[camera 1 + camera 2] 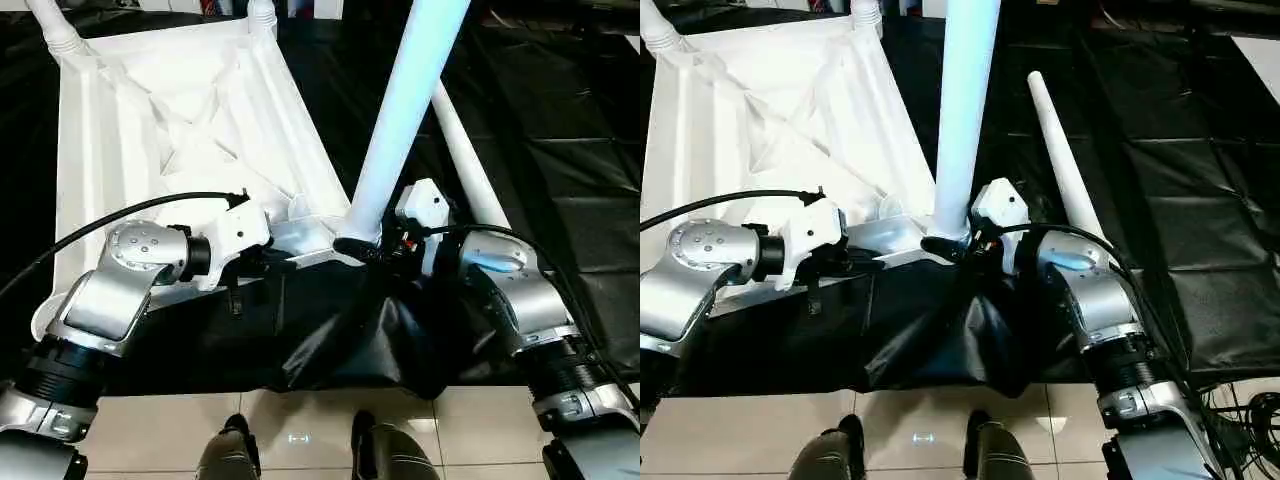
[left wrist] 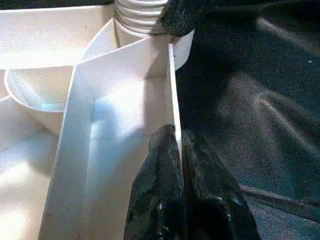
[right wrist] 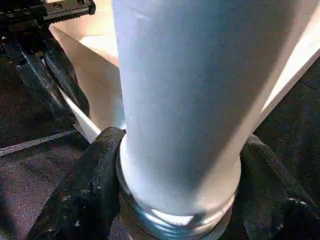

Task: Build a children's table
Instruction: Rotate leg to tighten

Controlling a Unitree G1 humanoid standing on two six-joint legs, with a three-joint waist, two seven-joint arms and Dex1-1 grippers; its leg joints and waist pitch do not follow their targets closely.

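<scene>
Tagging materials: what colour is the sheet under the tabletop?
Black, glossy and wrinkled sheet; it contrasts with the white tabletop. Shows best in the left eye view.

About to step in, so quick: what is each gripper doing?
Left gripper: shut on the tabletop edge.
Right gripper: shut on the upright leg.

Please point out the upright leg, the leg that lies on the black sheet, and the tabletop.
upright leg [image 1: 400, 110], left eye view, middle of its tube.
lying leg [image 1: 1060, 160], right eye view, middle of its tube.
tabletop [image 1: 90, 130], left eye view, ribbed underside.
</scene>
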